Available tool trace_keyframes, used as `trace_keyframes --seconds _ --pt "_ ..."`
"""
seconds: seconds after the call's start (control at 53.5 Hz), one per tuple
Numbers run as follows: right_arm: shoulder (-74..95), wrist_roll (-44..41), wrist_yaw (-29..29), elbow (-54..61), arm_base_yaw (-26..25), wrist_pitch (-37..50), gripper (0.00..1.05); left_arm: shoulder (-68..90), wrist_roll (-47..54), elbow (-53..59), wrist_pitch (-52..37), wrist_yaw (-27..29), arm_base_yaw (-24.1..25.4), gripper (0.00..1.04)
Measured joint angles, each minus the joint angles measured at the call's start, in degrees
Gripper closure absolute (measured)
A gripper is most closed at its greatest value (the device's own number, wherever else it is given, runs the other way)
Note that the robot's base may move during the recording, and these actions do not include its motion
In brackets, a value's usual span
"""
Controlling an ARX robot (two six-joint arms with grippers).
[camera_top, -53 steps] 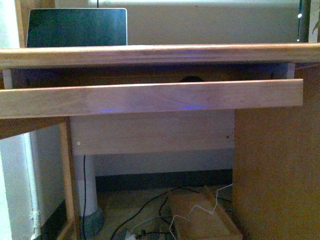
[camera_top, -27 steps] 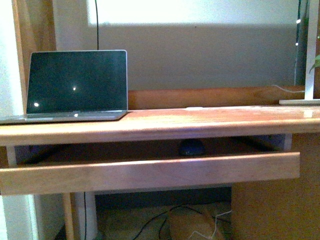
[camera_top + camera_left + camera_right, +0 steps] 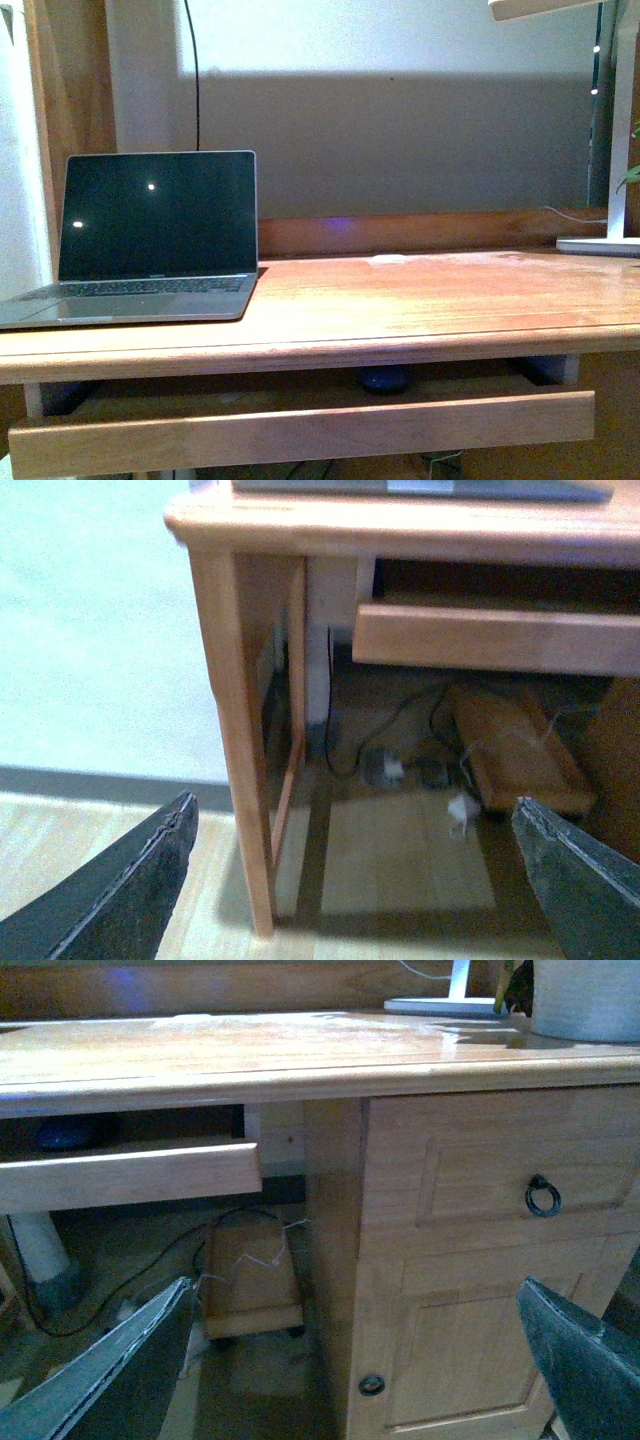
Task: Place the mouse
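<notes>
The mouse [image 3: 385, 378] is a small dark blue oval lying on the pull-out tray [image 3: 300, 430] under the desk top [image 3: 430, 300], only partly visible in the gap. It also shows as a blue shape [image 3: 62, 1135] inside the tray in the right wrist view. My left gripper [image 3: 352, 805] is open and empty, low in front of the desk's left leg [image 3: 235, 740]. Open and empty as well, my right gripper [image 3: 352, 1290] faces the desk's cabinet door [image 3: 470, 1350], well apart from the mouse. Neither gripper appears in the front view.
An open laptop [image 3: 150, 230] stands on the desk's left part. A white lamp base [image 3: 600, 243] is at the right rear. Under the desk lie cables [image 3: 400, 765] and a wooden box on wheels [image 3: 250, 1280]. The cabinet drawer has a ring handle [image 3: 542, 1195].
The front view has risen from below the desk edge to above it. The desk top and the laptop's keyboard now show, and the tray sits low in the picture.
</notes>
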State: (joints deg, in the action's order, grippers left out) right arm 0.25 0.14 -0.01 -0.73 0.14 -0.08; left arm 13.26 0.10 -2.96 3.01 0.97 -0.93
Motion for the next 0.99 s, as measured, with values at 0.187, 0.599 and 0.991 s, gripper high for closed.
trace_keyframes --seconds 0.187,0.599,0.991 --pt "0.0 0.0 0.0 0.0 0.0 0.0 0.07 26.7 10.4 -2.7 -20.1 -10.5 8.8 0.08" --pt "0.0 0.0 0.0 0.0 0.0 0.0 0.07 81.5 44.8 -25.0 -56.7 -17.6 5.7 0.08" --pt "0.0 0.0 0.0 0.0 0.0 0.0 0.07 96.1 53.9 -40.6 -54.1 -20.4 3.7 0.08"
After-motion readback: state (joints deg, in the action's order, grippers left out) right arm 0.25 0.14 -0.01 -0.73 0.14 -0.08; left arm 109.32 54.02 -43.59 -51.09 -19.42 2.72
